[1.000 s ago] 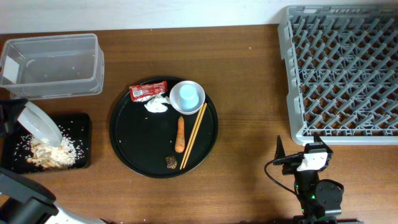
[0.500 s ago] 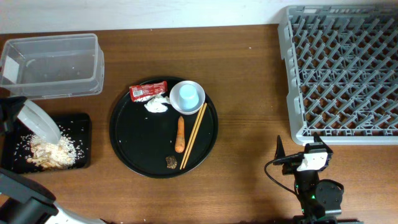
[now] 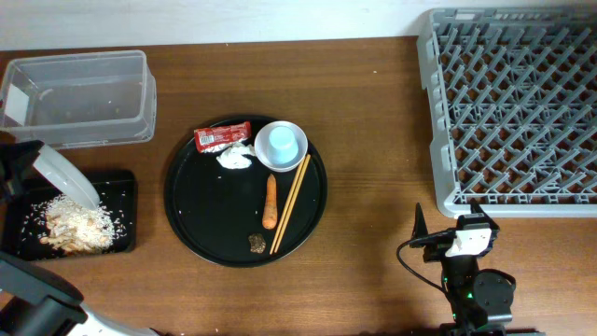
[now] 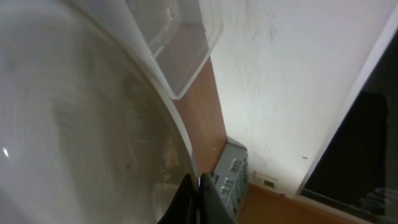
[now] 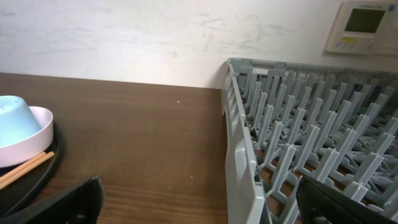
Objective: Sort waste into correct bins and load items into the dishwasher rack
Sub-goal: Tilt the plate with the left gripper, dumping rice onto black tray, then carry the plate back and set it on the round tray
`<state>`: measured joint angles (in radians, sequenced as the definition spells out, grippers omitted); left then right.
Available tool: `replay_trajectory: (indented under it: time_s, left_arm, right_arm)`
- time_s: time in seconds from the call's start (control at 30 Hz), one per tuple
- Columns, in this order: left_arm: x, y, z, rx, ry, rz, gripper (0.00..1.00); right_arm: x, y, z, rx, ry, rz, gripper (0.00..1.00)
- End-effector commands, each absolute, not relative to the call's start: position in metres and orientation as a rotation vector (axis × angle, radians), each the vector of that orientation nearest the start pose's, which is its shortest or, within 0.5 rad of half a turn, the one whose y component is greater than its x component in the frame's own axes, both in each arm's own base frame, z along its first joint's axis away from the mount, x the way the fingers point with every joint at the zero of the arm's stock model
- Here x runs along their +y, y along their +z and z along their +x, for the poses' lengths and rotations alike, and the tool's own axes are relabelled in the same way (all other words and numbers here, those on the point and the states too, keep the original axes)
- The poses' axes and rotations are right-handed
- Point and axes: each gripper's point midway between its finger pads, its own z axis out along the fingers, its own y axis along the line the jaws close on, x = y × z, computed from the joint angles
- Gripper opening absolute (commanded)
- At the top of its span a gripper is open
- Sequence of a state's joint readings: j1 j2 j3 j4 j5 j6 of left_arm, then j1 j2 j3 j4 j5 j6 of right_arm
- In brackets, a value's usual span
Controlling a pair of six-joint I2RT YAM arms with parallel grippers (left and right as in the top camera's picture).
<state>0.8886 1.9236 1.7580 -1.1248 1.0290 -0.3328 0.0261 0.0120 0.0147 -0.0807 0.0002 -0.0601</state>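
- Two bins on the left of the table (image 3: 373, 196): clear tub (image 3: 79, 98) in the far-left corner with only a few pale specks inside; shallow black tray (image 3: 126, 187) at the left edge just nearer, holding a heap of rice-like scraps (image 3: 79, 227)
- round black tray (image 3: 201, 215) mid-table carries the red sachet (image 3: 222, 137), crumpled tissue (image 3: 236, 156), white dish (image 3: 297, 135) with the blue cup (image 3: 282, 144) sitting in it, carrot (image 3: 270, 203), chopsticks (image 3: 290, 203), and brown lump (image 3: 257, 243) by its near rim
- rack (image 3: 513, 112) in the far-right corner
- left gripper (image 3: 11, 173) at the left edge, clamped tight on the rim of the white plate (image 3: 63, 175); plate tilted steeply over the black tray, low edge just above the scraps; plate fills most of the left wrist view
- right gripper (image 3: 450, 219) low by the near edge, right of centre, jaws spread wide, gripping nothing, facing the rack
- against a second ago: plate shifted a little toward the far edge, off the heap; scraps, round tray load and right arm unchanged
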Motion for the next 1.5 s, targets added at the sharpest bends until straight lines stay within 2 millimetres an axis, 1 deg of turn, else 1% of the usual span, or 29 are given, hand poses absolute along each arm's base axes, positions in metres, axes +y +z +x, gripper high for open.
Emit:
replay_trajectory:
  time_s: [0.0, 0.07, 0.2, 0.27, 0.33, 0.4, 0.5, 0.63, 0.77, 0.83, 0.9, 0.93, 0.97, 1.07, 1.13, 1.2, 1.23, 1.33, 1.4, 1.47]
  left_arm:
    - [0.228, 0.228, 0.367, 2.058, -1.092, -1.190, 0.01]
    - [0.221, 0.230, 0.365, 2.054, -1.141, -1.198, 0.01]
    - [0.203, 0.249, 0.374, 1.993, -1.295, -1.105, 0.01]
    - [0.199, 0.250, 0.376, 2.004, -1.294, -1.096, 0.01]
    - [0.196, 0.246, 0.375, 2.032, -1.272, -1.115, 0.01]
    - [0.188, 0.239, 0.371, 2.089, -1.233, -1.161, 0.01]
    - [0.184, 0.237, 0.369, 2.140, -1.155, -1.168, 0.01]
    - [0.174, 0.247, 0.363, 2.191, -1.047, -1.152, 0.01]
    - [0.156, 0.254, 0.349, 2.297, -0.860, -1.147, 0.01]
    - [0.139, 0.256, 0.347, 2.348, -0.831, -1.118, 0.01]
    - [0.115, 0.258, 0.350, 2.403, -0.841, -1.055, 0.01]
    - [0.097, 0.257, 0.355, 2.441, -0.855, -1.004, 0.01]
    - [0.085, 0.256, 0.357, 2.470, -0.862, -0.968, 0.01]
    - [0.049, 0.249, 0.362, 2.583, -0.802, -0.847, 0.01]
    - [0.024, 0.240, 0.361, 2.679, -0.700, -0.751, 0.01]
    - [0.010, 0.231, 0.358, 2.751, -0.559, -0.713, 0.01]
    - [0.000, 0.226, 0.356, 2.794, -0.446, -0.679, 0.01]
    - [-0.026, 0.215, 0.352, 2.854, -0.268, -0.562, 0.01]
    - [-0.048, 0.205, 0.349, 2.879, -0.190, -0.499, 0.01]
    - [-0.065, 0.194, 0.348, 2.890, -0.169, -0.447, 0.01]
  right_arm:
    - [0.006, 0.155, 0.246, 1.649, -0.030, -0.072, 0.98]
    - [0.006, 0.155, 0.246, 1.649, -0.030, -0.072, 0.98]
    - [0.006, 0.155, 0.246, 1.649, -0.030, -0.072, 0.98]
    - [0.006, 0.155, 0.246, 1.649, -0.030, -0.072, 0.98]
    - [0.006, 0.155, 0.246, 1.649, -0.030, -0.072, 0.98]
    - [0.006, 0.155, 0.246, 1.649, -0.030, -0.072, 0.98]
    - [0.006, 0.155, 0.246, 1.649, -0.030, -0.072, 0.98]
    - [0.006, 0.155, 0.246, 1.649, -0.030, -0.072, 0.98]
    - [0.006, 0.155, 0.246, 1.649, -0.030, -0.072, 0.98]
    - [0.006, 0.155, 0.246, 1.649, -0.030, -0.072, 0.98]
    - [0.006, 0.155, 0.246, 1.649, -0.030, -0.072, 0.98]
    - [0.006, 0.155, 0.246, 1.649, -0.030, -0.072, 0.98]
    - [0.006, 0.155, 0.246, 1.649, -0.030, -0.072, 0.98]
    - [0.006, 0.155, 0.246, 1.649, -0.030, -0.072, 0.98]
    - [0.006, 0.155, 0.246, 1.649, -0.030, -0.072, 0.98]
    - [0.006, 0.155, 0.246, 1.649, -0.030, -0.072, 0.98]
    - [0.006, 0.155, 0.246, 1.649, -0.030, -0.072, 0.98]
    - [0.006, 0.155, 0.246, 1.649, -0.030, -0.072, 0.98]
    - [0.006, 0.155, 0.246, 1.649, -0.030, -0.072, 0.98]
    - [0.006, 0.155, 0.246, 1.649, -0.030, -0.072, 0.98]
